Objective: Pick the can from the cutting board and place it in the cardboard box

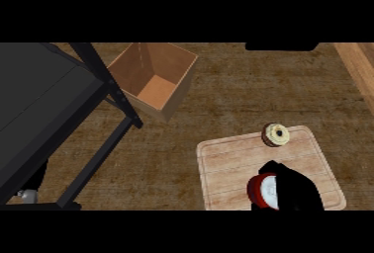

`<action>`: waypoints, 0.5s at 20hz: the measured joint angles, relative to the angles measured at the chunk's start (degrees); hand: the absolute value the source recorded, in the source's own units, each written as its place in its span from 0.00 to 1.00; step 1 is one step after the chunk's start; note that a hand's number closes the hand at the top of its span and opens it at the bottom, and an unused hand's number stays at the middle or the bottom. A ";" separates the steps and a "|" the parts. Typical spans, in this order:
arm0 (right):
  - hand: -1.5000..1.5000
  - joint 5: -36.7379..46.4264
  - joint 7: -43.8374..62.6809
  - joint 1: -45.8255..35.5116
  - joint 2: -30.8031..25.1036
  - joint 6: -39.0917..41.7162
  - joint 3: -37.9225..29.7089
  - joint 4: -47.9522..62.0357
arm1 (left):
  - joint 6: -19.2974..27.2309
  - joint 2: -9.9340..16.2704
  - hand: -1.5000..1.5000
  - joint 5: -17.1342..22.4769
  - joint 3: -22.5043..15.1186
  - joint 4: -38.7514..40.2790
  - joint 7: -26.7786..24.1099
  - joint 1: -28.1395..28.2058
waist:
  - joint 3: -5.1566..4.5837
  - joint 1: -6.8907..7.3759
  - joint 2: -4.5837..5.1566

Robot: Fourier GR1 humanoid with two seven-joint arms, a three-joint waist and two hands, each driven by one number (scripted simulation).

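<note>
Black, matte and rounded, the right hand (296, 190) came in from the lower edge of the head view, over the near right part of the cutting board (234, 163). Its fingers curled round the can (261, 191), pinching it from the right side; most of the can was hidden behind the hand. What showed: a red glossy cylinder wall w/ a pale, flat round end facing up and left. Can sat low over the board's near edge; whether it touched the wood or was lifted off it, couldn't tell.

Board was a rounded-corner rectangle of pale, light-grained wood w/ faint horiz. grooves or plank lines across it. Near its far edge, just right of centre, lay a small round thing (276, 134): ring-shaped, cream top w/ a darker rim, apart from the can and hand.

Under the board, the tabletop (241, 94) was dark brown, rough-looking wood w/ streaky grain. Along the far right ran a lighter, smooth wooden strip (361, 69), slanted.

Far left of the board, well apart from it, stood the cardboard box (153, 79): open top, plain tan walls, orange-brown floor inside, sharp square corners.

Left of the box a big dark grey flat-panelled body (40, 108) filled the view's left side, w/ thin black straight bars (110, 84) crossing in front of the box's near-left corner.

Left hand showed partly, at the lower left behind the dark frame.
</note>
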 measured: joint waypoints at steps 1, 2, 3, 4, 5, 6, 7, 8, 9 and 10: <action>1.00 1.48 0.15 -0.28 0.46 -0.19 0.40 0.10 | -0.28 -0.17 0.50 0.10 0.21 0.02 -0.45 0.08 | 0.06 -0.03 0.01; 1.00 2.51 0.07 -0.16 0.21 -0.37 0.40 -0.19 | 0.05 -0.16 0.50 -0.40 0.24 -0.07 -0.05 0.08 | 0.06 -0.04 0.01; 1.00 2.65 -0.83 -1.39 -0.17 -0.08 0.09 0.50 | 0.03 -0.25 0.50 -0.59 0.28 -0.08 -0.05 -0.03 | 0.06 0.08 0.06; 1.00 1.86 -3.07 -3.22 -1.26 0.40 -1.00 1.70 | -0.25 -0.45 0.50 -0.49 0.32 0.12 -0.63 -0.25 | 0.14 0.30 0.13; 1.00 1.26 -5.37 -5.77 -2.07 1.31 -1.47 3.31 | -0.37 -0.59 0.50 -0.61 0.14 0.32 -0.67 -0.75 | 0.18 0.76 0.27; 1.00 0.42 -8.32 -8.18 -3.26 2.21 -1.99 4.89 | -0.69 -0.78 0.50 -0.62 -0.07 0.59 -0.86 -1.35 | 0.23 1.32 0.48; 1.00 -0.34 -11.40 -10.46 -4.67 3.06 -2.54 6.47 | -1.04 -1.03 0.50 -0.63 -0.33 0.84 -1.05 -2.09 | 0.27 2.01 0.74; 1.00 -0.99 -14.58 -12.69 -6.07 3.86 -2.90 7.98 | -1.42 -1.31 0.50 -0.56 -0.57 1.07 -1.33 -2.86 | 0.30 2.77 1.05; 1.00 -1.83 -18.01 -14.74 -7.39 4.38 -3.45 9.68 | -1.75 -1.49 0.50 -0.53 -0.79 1.26 -1.49 -3.40 | 0.35 3.29 1.25; 1.00 -2.57 -21.24 -17.12 -8.46 4.87 -4.08 11.69 | -2.10 -1.62 0.50 -0.57 -1.02 1.49 -1.55 -3.90 | 0.37 3.75 1.39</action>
